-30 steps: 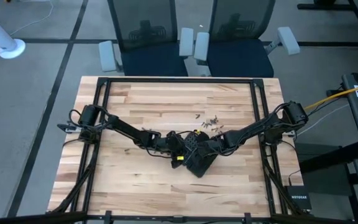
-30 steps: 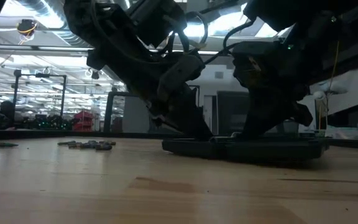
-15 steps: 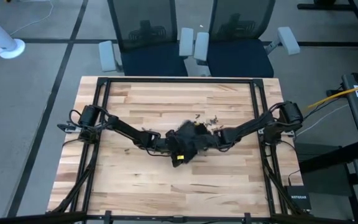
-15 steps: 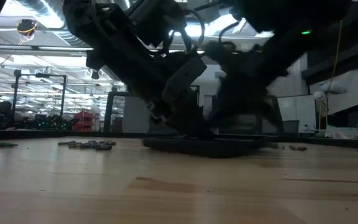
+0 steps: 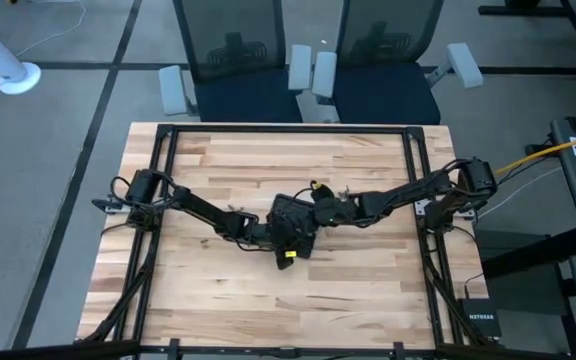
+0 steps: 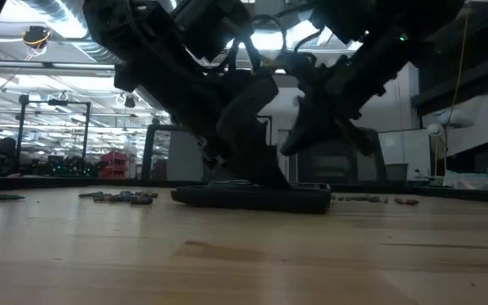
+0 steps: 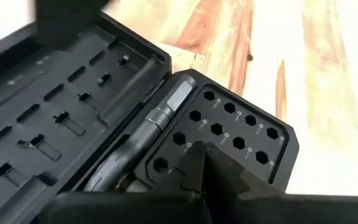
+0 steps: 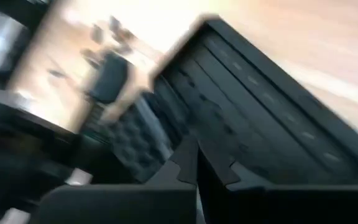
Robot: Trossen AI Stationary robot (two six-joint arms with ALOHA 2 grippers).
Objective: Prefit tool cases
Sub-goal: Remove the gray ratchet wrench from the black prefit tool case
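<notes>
One tool case [image 5: 293,222] on the counter [image 5: 218,160], near the middle, lying open and flat. Two halves joined at a hinge. One half carried a grid of small hexagonal sockets [image 7: 229,127], three rows visible in the left wrist view; the other half had rows of narrow slots and clips [image 7: 55,118]. A knurled metal driver handle [image 7: 160,115] lay in the channel along the hinge. Case was black moulded plastic, matte, rectangular with chamfered corners.

One scatter of small dark loose bits [image 5: 343,192] sat just beyond the case toward the far edge; count too small to tell.

Two arms. Left hand [image 5: 286,240] was at the near side of the case, fingers together, tips over the socket half. Right hand [image 5: 320,210] was at the case's far right side, fingers together above the slotted half. Contact with the case could not be told for either.

Counter was pale butcher-block wood, strip-laminated.
</notes>
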